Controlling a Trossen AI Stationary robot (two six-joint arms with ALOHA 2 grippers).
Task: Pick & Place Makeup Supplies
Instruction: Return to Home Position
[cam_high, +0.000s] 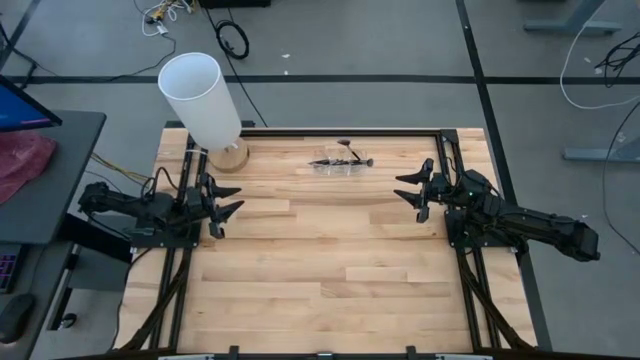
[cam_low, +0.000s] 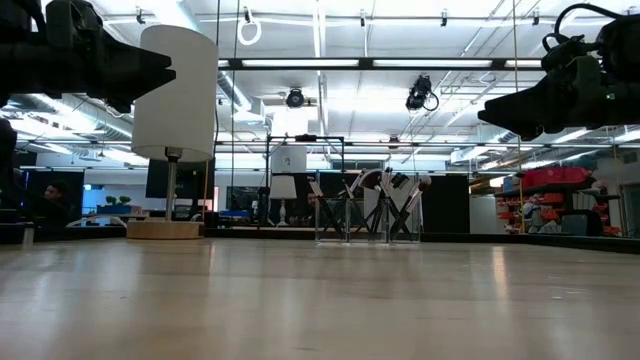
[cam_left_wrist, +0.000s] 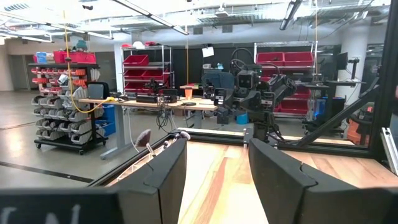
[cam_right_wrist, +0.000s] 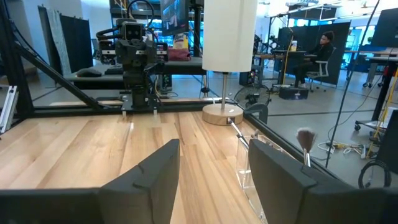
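At the middle of the table's (cam_high: 330, 285) far edge, the transparent organizer (cam_high: 341, 163), loaded with the makeup brushes (cam_high: 346, 150), dark handles leaning and crossing above its rim; one soft brush head poking up at its near end in the right wrist view. Near the left edge, the left gripper (cam_high: 238, 198), hanging above the surface, jaws apart, nothing between them, pointed across the table. Near the right edge, the right gripper (cam_high: 400, 187), likewise above the wood, jaws apart and empty, facing the other. Both well apart from the organizer. In the far left corner, a white lamp (cam_high: 200, 95) on a round wooden base. Beyond the table, in the right wrist view, a person (cam_right_wrist: 320, 46) seated at a desk.
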